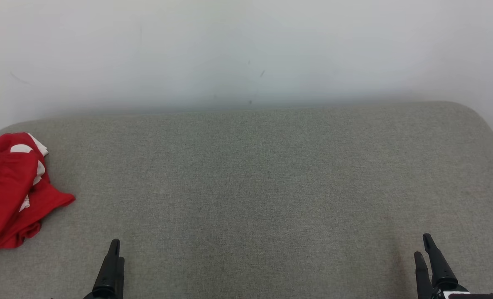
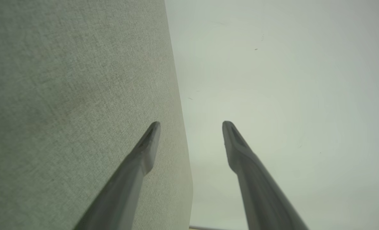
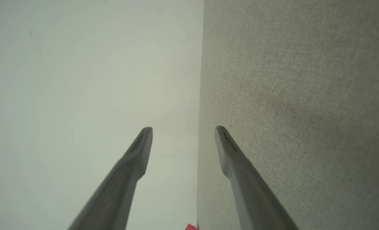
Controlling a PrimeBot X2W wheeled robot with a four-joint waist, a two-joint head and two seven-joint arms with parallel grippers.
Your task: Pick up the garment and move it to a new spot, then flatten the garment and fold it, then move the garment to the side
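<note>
The crumpled red garment [image 1: 9, 191] is seen on the grey worktop [image 1: 246, 187], to the left of the left end effector [image 1: 116, 249] and slightly beyond it, lying lengthways away from the robot. The right end effector [image 1: 422, 245] is set well apart from it. Both are held empty with fingers apart, so the left is judged nearer.

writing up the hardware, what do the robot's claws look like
The left claw and right claw each have two long, slim fingers. They look black in the head view and dull grey up close, and taper to narrow rounded tips. Each tip's inner face has a shallow elongated recess. A small white part sits at the right claw's base.
</note>
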